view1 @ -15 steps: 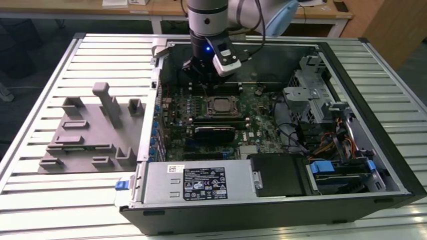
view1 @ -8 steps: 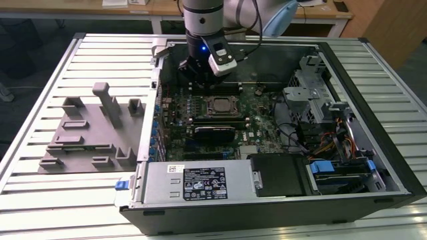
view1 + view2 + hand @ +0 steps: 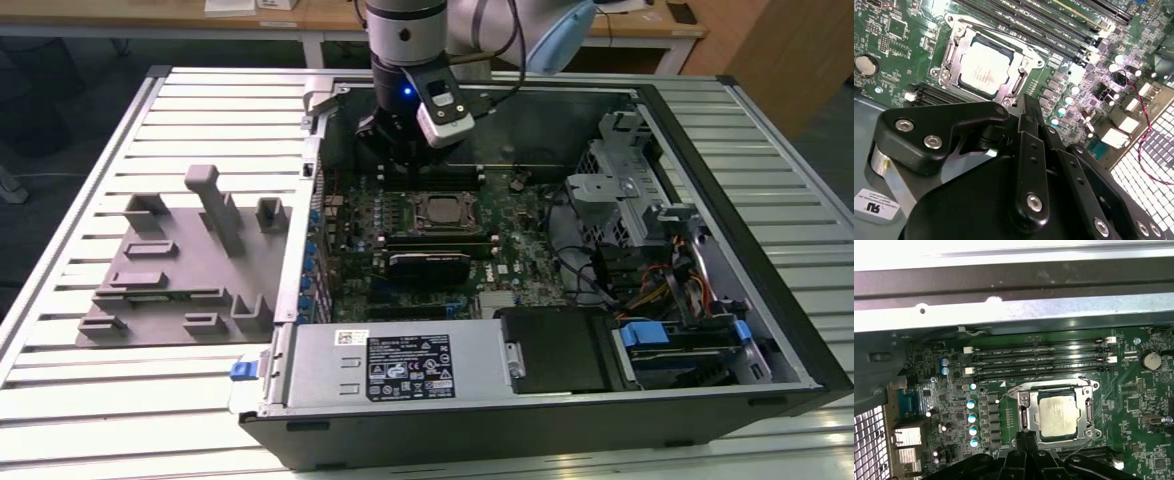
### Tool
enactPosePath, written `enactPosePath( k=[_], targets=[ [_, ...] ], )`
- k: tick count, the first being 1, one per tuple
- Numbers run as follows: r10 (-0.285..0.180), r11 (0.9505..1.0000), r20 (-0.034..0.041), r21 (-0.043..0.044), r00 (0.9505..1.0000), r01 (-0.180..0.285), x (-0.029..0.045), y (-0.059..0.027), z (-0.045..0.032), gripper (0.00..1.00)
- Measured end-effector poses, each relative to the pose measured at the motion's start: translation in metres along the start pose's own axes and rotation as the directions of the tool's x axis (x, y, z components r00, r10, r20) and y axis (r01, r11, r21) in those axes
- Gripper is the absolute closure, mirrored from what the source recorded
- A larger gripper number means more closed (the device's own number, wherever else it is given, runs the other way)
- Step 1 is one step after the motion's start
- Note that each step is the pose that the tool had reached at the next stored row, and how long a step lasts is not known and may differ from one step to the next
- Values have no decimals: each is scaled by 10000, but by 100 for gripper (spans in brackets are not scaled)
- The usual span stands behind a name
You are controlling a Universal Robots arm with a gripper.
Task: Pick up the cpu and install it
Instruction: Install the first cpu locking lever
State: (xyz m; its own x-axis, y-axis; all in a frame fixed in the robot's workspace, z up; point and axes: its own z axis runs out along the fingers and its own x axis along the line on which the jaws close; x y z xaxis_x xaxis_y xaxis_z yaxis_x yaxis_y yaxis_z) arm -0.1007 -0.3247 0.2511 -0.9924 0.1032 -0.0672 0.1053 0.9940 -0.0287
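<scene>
Exterior view: case [image 3: 534,425] holding cpu [image 3: 442,211] on slatted table [image 3: 80,400].

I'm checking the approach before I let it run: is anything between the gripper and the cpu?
Nothing visible stands between them. In the first wrist view the cpu lies in the socket frame on the motherboard, with its silver top uncovered. The gripper hangs above the board next to that frame, with no cable or part between them.

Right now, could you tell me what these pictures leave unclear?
- One edge of the socket frame: first wrist view, hidden behind the gripper.
- The motherboard beside the cpu: second wrist view, covered by the gripper.
- The arm higher up: exterior view, cut off by the top edge.
</scene>
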Motion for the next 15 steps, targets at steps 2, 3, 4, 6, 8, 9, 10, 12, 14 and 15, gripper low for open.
enactPosePath(
  k=[2,3,4,6,8,9,10,12,14,15],
  targets=[
    [-2,10000,1,-1,10000,2,37,-4,-2,89],
    [0,10000,3,-1,10000,0,63,-7,-4,89],
    [0,10000,4,-1,10000,0,91,-10,-6,89],
    [-1,10000,7,-2,10000,1,136,-14,-8,89],
    [-1,10000,7,-8,10000,1,172,-18,-10,89],
    [1,10000,6,-24,10000,-1,185,-19,-11,89],
    [4,10000,2,-59,10000,-4,198,-21,-12,89],
    [11,9998,-12,-183,10000,-11,221,-23,-14,89],
    [23,9992,-34,-399,10000,-24,237,-25,-15,89],
    [31,9986,-49,-529,10000,-34,244,-26,-16,89]
  ],
)
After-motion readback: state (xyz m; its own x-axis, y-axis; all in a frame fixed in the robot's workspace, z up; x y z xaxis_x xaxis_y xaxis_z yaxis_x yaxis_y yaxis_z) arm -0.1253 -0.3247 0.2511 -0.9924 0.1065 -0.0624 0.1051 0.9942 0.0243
